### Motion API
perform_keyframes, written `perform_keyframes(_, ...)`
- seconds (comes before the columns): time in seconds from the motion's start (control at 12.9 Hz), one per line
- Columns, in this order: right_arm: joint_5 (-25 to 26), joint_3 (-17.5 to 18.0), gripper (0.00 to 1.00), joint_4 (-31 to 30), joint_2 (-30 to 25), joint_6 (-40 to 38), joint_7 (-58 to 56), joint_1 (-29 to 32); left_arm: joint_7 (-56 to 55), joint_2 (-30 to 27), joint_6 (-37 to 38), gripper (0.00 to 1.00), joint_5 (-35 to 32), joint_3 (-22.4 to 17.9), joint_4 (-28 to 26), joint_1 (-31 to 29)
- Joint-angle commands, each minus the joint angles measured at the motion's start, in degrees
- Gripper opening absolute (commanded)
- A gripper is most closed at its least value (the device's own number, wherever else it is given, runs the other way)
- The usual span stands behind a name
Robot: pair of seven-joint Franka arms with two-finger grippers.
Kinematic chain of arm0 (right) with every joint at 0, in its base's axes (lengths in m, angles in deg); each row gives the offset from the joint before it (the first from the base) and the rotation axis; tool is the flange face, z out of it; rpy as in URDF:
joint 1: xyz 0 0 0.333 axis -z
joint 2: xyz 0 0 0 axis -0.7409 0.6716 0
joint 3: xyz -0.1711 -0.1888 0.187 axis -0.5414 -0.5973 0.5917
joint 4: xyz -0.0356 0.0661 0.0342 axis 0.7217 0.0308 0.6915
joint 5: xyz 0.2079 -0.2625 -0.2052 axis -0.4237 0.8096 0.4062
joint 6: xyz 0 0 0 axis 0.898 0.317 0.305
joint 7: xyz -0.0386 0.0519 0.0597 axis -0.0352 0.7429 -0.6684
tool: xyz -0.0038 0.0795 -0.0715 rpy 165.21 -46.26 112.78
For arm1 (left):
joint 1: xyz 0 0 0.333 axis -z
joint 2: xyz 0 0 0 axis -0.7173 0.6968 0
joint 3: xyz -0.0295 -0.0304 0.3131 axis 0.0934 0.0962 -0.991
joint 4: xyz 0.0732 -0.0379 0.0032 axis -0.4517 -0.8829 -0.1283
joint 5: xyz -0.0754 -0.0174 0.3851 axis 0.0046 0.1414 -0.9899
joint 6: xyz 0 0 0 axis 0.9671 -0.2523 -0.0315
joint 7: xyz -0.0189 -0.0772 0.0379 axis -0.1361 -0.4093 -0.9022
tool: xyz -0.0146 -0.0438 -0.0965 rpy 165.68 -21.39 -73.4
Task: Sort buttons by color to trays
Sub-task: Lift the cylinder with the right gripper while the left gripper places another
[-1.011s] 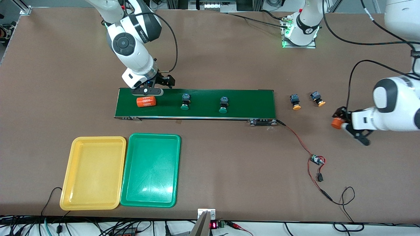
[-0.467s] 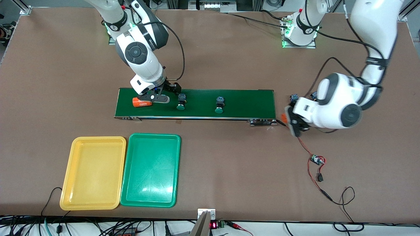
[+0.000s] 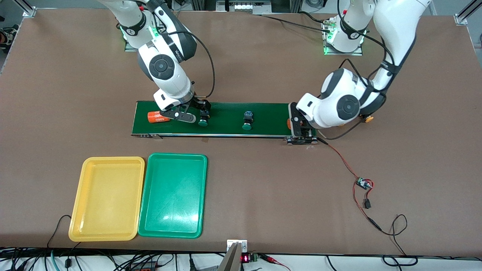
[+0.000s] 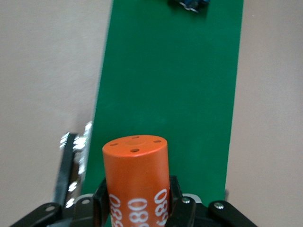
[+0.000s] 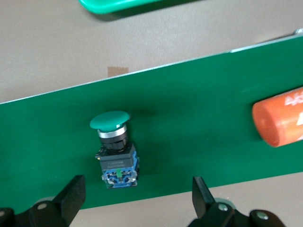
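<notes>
The right fingers [image 3: 190, 114] hang spread wide over the belt [image 3: 226, 130], toward the right arm's end of it, with nothing in them. In the right wrist view a green button [image 5: 115, 151] lies on its side on the belt in the gap between the two fingertips [image 5: 71, 196], touching neither, its cap pointing away from the fingers. An orange cylinder [image 3: 158, 117] lies on the belt just beside these fingers, toward the belt's end.

The left fingers [image 3: 297, 126] are over the belt's other end, half open, gripping a second cylinder [image 4: 136, 182] that stands out past the fingertips, its flat end with small holes showing in the left wrist view. A second green button [image 3: 247, 121] lies mid-belt, between the two pairs of fingers and well apart from both.

A yellow button [image 3: 368, 119] peeks out from under the left arm, on the counter [image 3: 263, 180] off the belt's end; only its cap shows. The other yellow one shows only a sliver of its cap.

The yellow tray [image 3: 83, 210] and green tray [image 3: 196, 195] lie side by side on the counter, nearer the front camera than the belt, well away from all fingers, with no buttons in them. A red wire [image 3: 340, 160] runs from the belt's end to a small board [image 3: 363, 183].
</notes>
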Motion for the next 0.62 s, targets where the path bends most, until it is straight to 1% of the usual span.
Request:
perform_keyframes(0.0, 1.14, -0.66, 1.00, 1.76, 1.66, -0.08, 2.55, -1.68, 0.88, -2.68, -3.14, 0.08, 0.32, 1.47, -3.54, 0.46)
perform_keyframes(0.08, 1.40, -1.00, 1.00, 1.85, 2.10, 0.01, 2.38, -1.76, 0.88, -2.77, -4.46, 0.10, 0.32, 1.47, -4.33, 1.33)
perform_keyframes(0.16, 2.28, -1.09, 1.00, 1.85, 2.45, 0.70, 2.38, -1.85, 0.80, -2.60, -5.95, 0.25, 0.32, 1.47, -4.86, 1.51)
perform_keyframes(0.23, 3.33, -1.36, 1.00, 1.85, 3.41, 1.67, 2.38, -2.11, 0.80, -2.34, -6.84, 0.77, 0.41, 1.47, -5.30, 1.51)
perform_keyframes(0.31, 4.21, -1.71, 1.00, 1.85, 4.12, 2.20, 2.20, -2.38, 0.80, -2.42, -7.11, 1.00, 0.41, 1.47, -5.82, 1.51)
perform_keyframes(0.39, 5.26, -2.49, 1.00, 1.85, 4.56, 2.73, 1.85, -2.73, 0.97, -3.03, -7.02, 1.00, 0.33, 1.47, -5.92, 1.51)
perform_keyframes(0.47, 6.75, -3.89, 1.00, 1.85, 4.83, 2.82, 1.42, -3.34, 0.88, -4.60, -6.59, 1.00, 0.41, 1.47, -5.92, 1.43)
perform_keyframes(0.54, 7.38, -4.52, 1.00, 1.85, 4.83, 2.82, 0.71, -4.04, 0.80, -7.05, -5.89, 1.00, 0.50, 1.12, -5.83, 1.42)
